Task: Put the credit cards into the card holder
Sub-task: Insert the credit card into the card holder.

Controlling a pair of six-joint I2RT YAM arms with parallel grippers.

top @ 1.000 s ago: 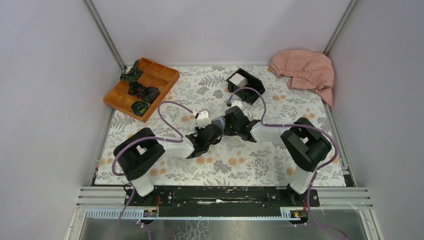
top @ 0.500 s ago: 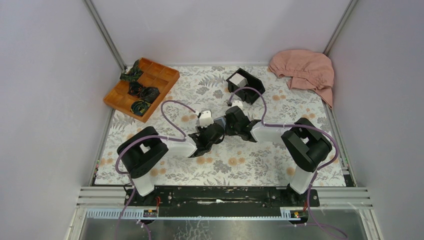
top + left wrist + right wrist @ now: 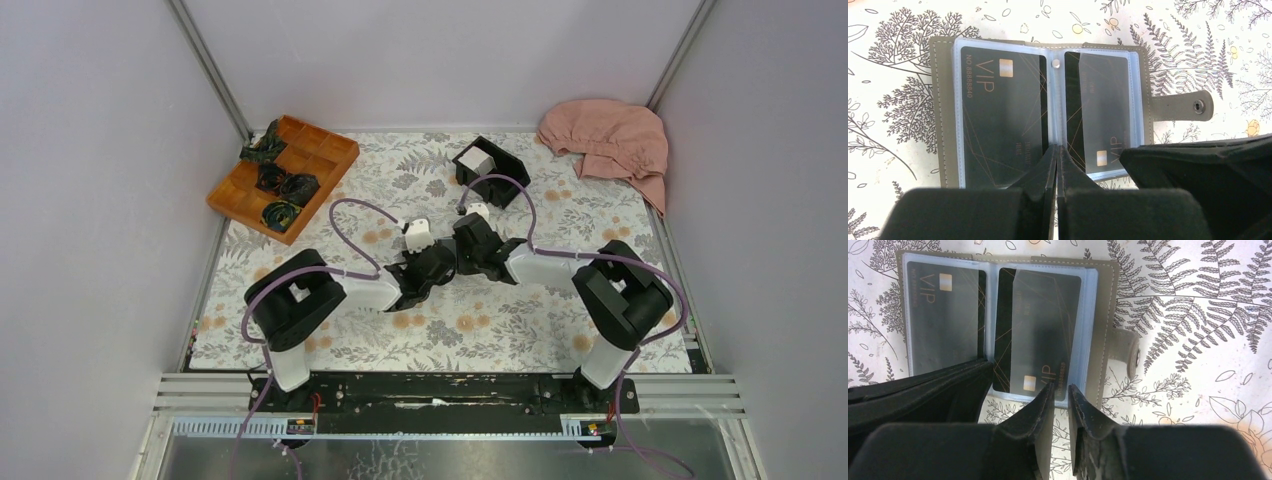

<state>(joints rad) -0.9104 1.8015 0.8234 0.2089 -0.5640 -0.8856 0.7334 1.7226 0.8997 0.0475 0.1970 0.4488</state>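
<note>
The grey card holder [image 3: 942, 110] lies open and flat on the floral table, with a dark VIP card [image 3: 1000, 110] in each clear sleeve. It also shows in the right wrist view [image 3: 1105, 325]. My left gripper [image 3: 1056, 147] is shut, its tips over the fold at the holder's near edge. My right gripper [image 3: 1060, 385] is all but shut, with nothing in the narrow gap, at the near edge of the right sleeve. In the top view both grippers [image 3: 437, 262] [image 3: 463, 250] meet mid-table and hide the holder. A white block sits in a black box.
The black open box [image 3: 503, 172] stands behind the grippers. An orange compartment tray [image 3: 284, 172] with dark items is at the back left. A pink cloth [image 3: 610, 140] lies at the back right. The holder's strap with its snap [image 3: 1188, 106] sticks out to the right.
My left arm has moved right and a little forward, closing in on the right gripper over the card holder. My right arm has shifted slightly.
</note>
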